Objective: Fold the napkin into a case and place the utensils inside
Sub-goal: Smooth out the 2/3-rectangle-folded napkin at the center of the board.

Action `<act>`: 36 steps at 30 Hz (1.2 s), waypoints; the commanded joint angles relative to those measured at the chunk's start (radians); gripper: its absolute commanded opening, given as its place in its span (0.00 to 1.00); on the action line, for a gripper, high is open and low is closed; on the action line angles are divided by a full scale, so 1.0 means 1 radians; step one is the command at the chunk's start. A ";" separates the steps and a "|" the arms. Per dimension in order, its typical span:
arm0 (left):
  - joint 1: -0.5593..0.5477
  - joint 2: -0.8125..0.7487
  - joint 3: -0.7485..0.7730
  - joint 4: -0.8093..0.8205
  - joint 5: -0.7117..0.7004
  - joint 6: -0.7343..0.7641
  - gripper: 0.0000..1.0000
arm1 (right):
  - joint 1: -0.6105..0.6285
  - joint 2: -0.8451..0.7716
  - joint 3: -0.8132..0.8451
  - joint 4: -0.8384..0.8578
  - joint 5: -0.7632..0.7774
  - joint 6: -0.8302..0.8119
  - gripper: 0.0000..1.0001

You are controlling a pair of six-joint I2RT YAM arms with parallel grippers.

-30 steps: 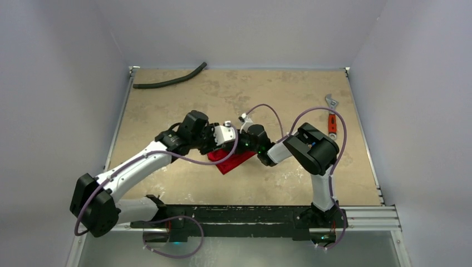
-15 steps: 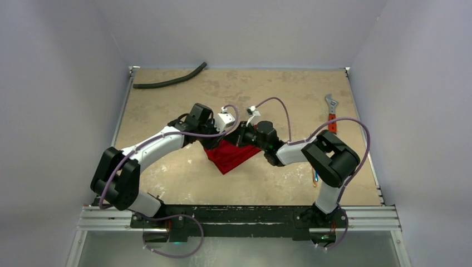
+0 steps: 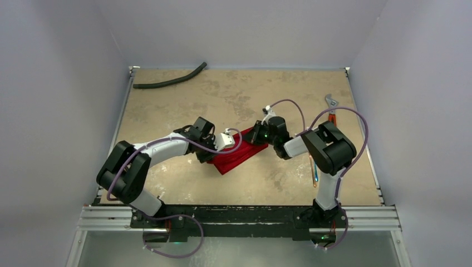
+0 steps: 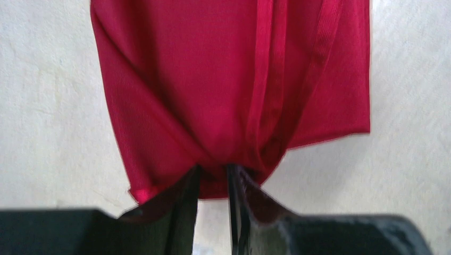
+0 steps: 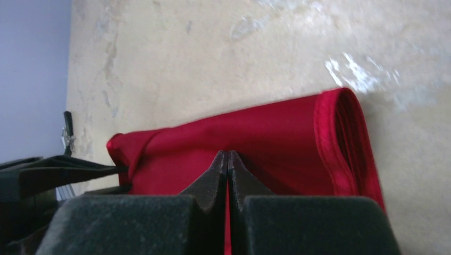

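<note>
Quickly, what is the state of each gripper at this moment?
Left gripper: closed, pinching an edge of the red napkin.
Right gripper: closed tight, with nothing between its fingers.
</note>
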 commanded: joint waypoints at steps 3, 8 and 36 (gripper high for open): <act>-0.001 0.014 -0.047 0.058 -0.127 0.264 0.24 | -0.012 -0.114 -0.115 0.009 0.056 -0.009 0.00; -0.001 0.016 -0.046 0.095 -0.164 0.426 0.23 | -0.008 -0.242 -0.227 0.022 0.070 0.014 0.00; -0.131 -0.414 -0.149 -0.042 0.081 0.717 0.69 | 0.145 -0.117 0.302 -0.314 0.233 -0.323 0.00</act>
